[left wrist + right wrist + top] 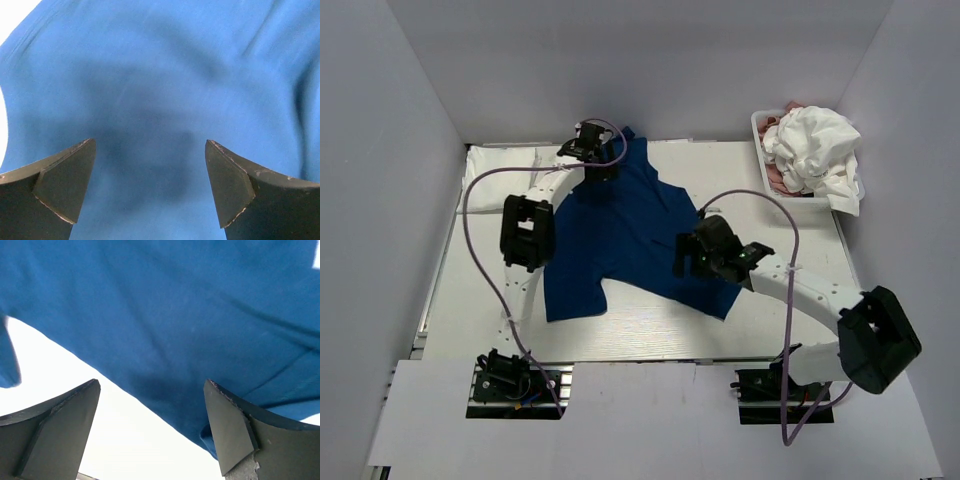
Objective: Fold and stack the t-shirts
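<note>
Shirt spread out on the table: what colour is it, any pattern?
The shirt is plain navy blue with no pattern; it shows best in the top external view.

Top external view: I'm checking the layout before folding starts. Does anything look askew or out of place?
The navy t-shirt lies skewed on the table, not squared to its edges, with its near hem uneven. In the far right corner, the white t-shirts are heaped in the basket and spill over its near rim.

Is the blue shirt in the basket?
No, the blue shirt lies spread on the table, while the basket at the far right corner holds white and pink clothes.
</note>
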`<state>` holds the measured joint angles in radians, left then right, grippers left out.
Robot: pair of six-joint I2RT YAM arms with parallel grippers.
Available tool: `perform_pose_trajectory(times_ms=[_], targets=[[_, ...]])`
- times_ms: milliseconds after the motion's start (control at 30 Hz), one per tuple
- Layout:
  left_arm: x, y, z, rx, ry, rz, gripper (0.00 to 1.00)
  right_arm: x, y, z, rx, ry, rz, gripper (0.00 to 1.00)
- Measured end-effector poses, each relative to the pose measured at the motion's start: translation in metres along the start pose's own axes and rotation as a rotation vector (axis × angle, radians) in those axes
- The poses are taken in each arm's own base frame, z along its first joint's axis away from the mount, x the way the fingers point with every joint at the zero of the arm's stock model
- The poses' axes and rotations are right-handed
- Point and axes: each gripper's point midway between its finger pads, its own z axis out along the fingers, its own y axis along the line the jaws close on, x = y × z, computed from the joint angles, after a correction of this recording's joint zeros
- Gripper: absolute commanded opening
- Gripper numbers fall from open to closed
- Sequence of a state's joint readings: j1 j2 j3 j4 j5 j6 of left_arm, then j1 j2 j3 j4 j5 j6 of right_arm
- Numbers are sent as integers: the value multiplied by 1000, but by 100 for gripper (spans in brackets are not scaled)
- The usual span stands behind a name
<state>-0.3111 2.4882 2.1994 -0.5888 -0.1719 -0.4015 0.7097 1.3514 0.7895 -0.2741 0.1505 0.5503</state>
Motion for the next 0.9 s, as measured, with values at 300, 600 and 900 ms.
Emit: perform_pose_trajectory(times_ms=[300, 600, 900], targets=[[65, 79, -211, -136, 18, -169, 100, -10, -21, -36, 119, -59, 38, 90], [274, 146, -250, -244, 355, -336, 100, 47, -49, -34, 229, 85, 1, 90], [305, 156, -260, -280, 390, -428, 93, 55, -62, -28, 306, 81, 52, 83]])
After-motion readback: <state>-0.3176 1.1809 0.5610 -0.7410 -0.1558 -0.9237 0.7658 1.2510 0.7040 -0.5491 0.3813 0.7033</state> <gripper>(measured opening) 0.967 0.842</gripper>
